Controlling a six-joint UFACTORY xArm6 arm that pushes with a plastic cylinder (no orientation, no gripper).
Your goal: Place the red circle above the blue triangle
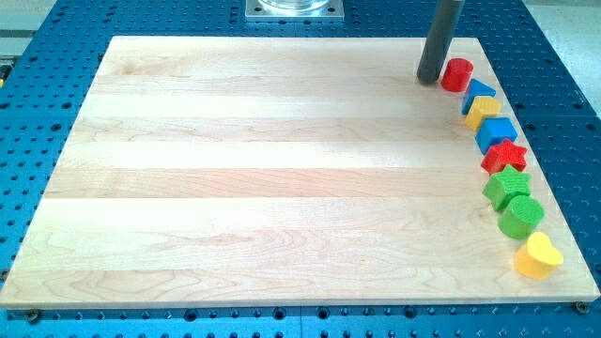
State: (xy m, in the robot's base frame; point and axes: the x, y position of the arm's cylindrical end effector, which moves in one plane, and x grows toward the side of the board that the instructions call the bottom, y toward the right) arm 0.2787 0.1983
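Observation:
The red circle (457,74) stands near the board's top right corner. The blue triangle (478,93) lies just below and right of it, almost touching. My tip (430,79) is down on the board just left of the red circle, very close to it or touching; I cannot tell which. The rod rises out of the view's top.
A column of blocks runs down the wooden board's (282,169) right edge below the blue triangle: a yellow block (484,111), a blue cube (496,133), a red star (504,155), a green star (507,187), a green circle (521,216), a yellow heart (537,255).

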